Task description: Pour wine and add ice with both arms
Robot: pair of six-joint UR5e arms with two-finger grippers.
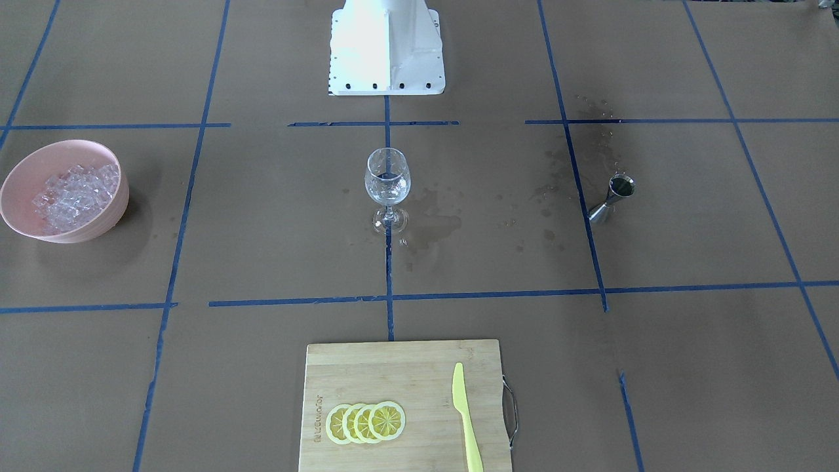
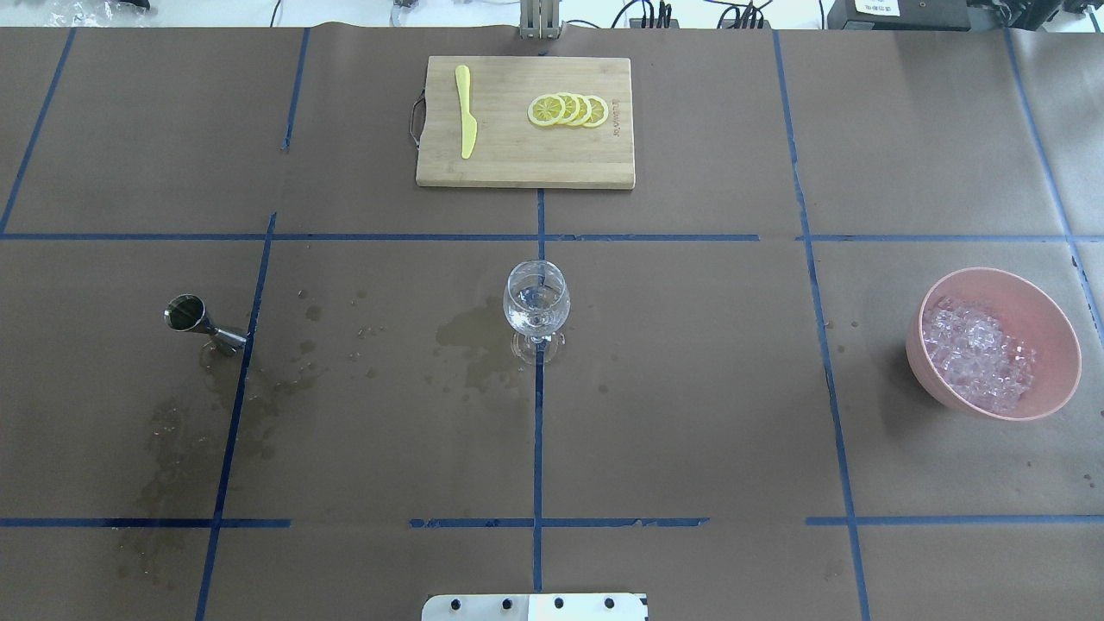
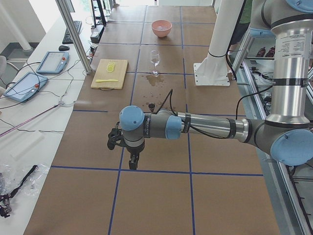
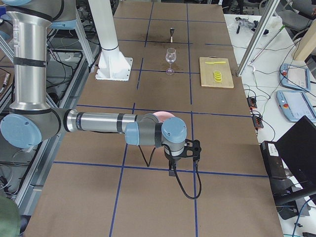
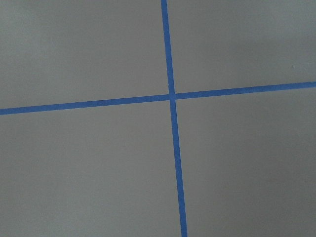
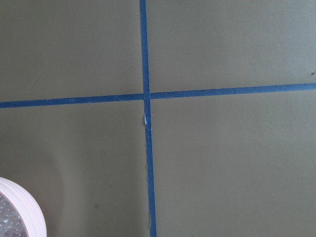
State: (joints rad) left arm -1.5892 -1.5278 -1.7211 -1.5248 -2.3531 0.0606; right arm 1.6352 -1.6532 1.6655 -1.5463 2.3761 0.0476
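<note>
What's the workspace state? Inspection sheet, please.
Surface: brown paper table, blue tape grid; wet stains by jigger and wine glass.
Job's things: upright jigger, dark inside; wine glass upright, contents unclear; ice heaped in pink bowl.
Clutter: cutting board with lemon slices, yellow knife.
Grippers: left gripper, right gripper above table; open or shut, cannot tell.
Cables: black cable loops at each wrist.
Surroundings: white pedestal; tablets on side bench.

The view looks down on the brown surface (image 6: 232,163). Two blue tape lines (image 6: 146,95) cross on it, a little above the middle. The tape is slightly torn just below the crossing. In the bottom left corner is the pink rim of a bowl (image 6: 28,203), with glinting ice (image 6: 6,225) inside it.
</note>
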